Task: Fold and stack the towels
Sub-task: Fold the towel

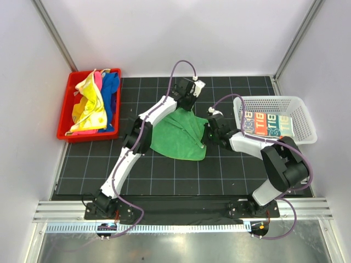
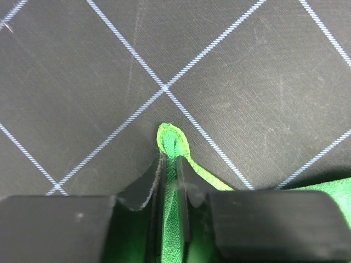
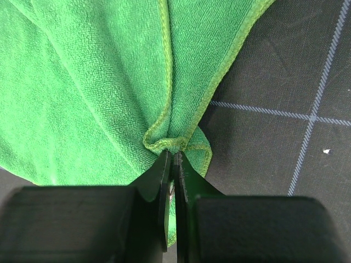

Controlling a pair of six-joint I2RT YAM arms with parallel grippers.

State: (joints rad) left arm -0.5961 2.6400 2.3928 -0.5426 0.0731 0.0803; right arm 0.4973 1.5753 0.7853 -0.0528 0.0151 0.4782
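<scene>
A green towel (image 1: 178,137) lies partly spread on the black grid mat in the middle. My left gripper (image 1: 185,104) is shut on its far corner (image 2: 173,139), the hem sticking out past the fingertips. My right gripper (image 1: 207,133) is shut on the towel's right edge (image 3: 175,143), bunched hem between the jaws, with the cloth (image 3: 88,82) spreading away to the left. Yellow, pink-red and blue towels (image 1: 94,104) lie heaped in the red bin. A multicoloured towel with printed lettering (image 1: 269,124) lies in the white mesh basket.
The red plastic bin (image 1: 66,112) stands at the mat's far left. The white mesh basket (image 1: 305,118) stands at the far right, close to my right arm. The black grid mat (image 1: 164,175) runs to the metal rail at the near edge.
</scene>
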